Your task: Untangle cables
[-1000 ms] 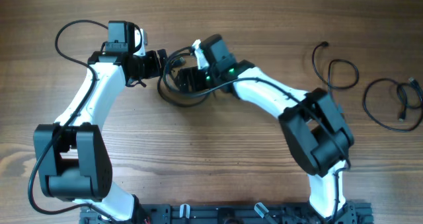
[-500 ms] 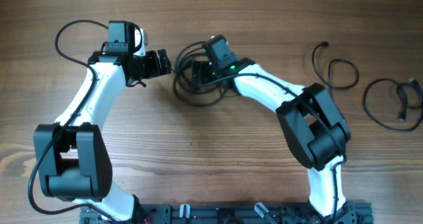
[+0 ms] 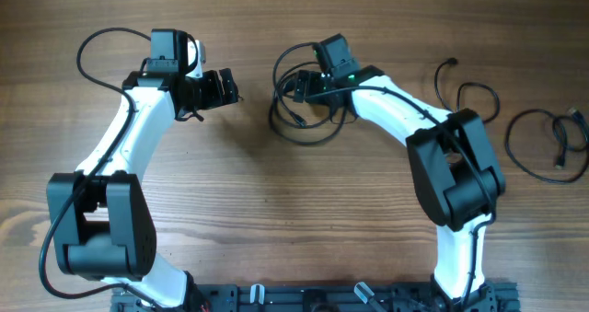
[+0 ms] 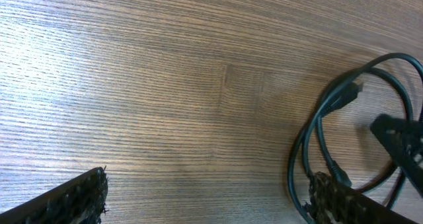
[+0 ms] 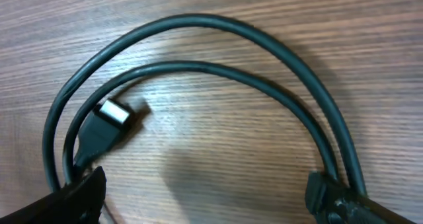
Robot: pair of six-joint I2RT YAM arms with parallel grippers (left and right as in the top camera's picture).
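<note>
Since a second ago my right arm [image 3: 396, 128] has swung rightward along the far side of the wooden table [image 3: 276, 220]. It has dragged the coiled thin black cable [image 3: 300, 105] clear of the left jaws, while the left arm [image 3: 138, 128] has stayed put.

The coil now lies near the middle of the far edge, a rough ring slightly longer from far edge to near edge. Its silver-tipped plug [image 5: 112, 115] sits inside the loop, with the tip slanting away from the right jaws.

A second thin black cable with one small loop [image 3: 497, 102] lies toward the far right corner, its free end reaching toward the far edge. A third black cable, loosely coiled [image 3: 558, 146], rests at the right edge, well apart from the first.

The left jaws are spread wide over bare wood, their fingers [image 4: 73, 197] holding nothing, and the coil lies just beyond them. The right jaws are also apart, and strands of the coil run down to each finger [image 5: 337, 201]. No strand is pinched.
</note>
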